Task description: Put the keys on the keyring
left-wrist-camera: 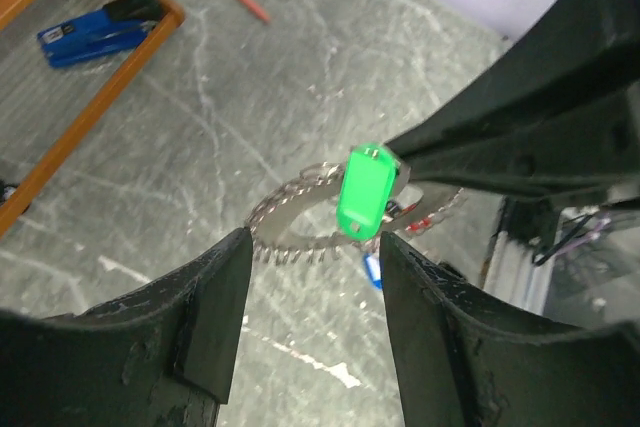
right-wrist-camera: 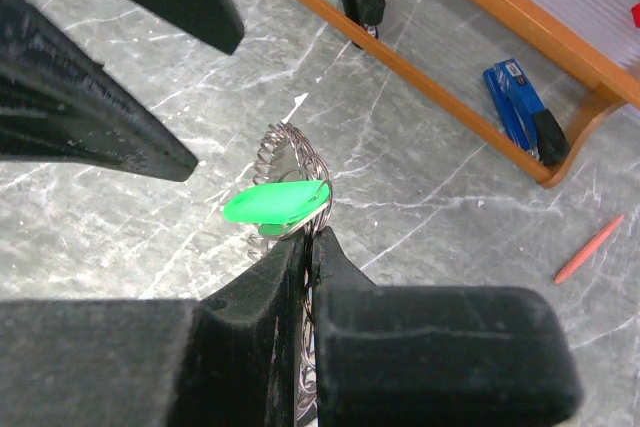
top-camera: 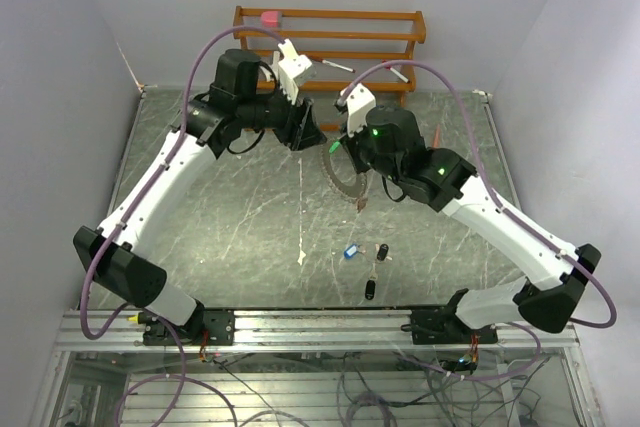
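Within right gripper (right-wrist-camera: 308,239), keyring (right-wrist-camera: 283,142) partly hidden

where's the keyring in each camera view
top external: keyring at centre, its toothed arc showing under the right arm's wrist
left wrist: mid-picture, behind the green key
right wrist: centre, sticking up from the shut right pincer
shared landmark: the wooden rack, at the top in the overhead view, upper left for the left wrist, upper right for the right wrist
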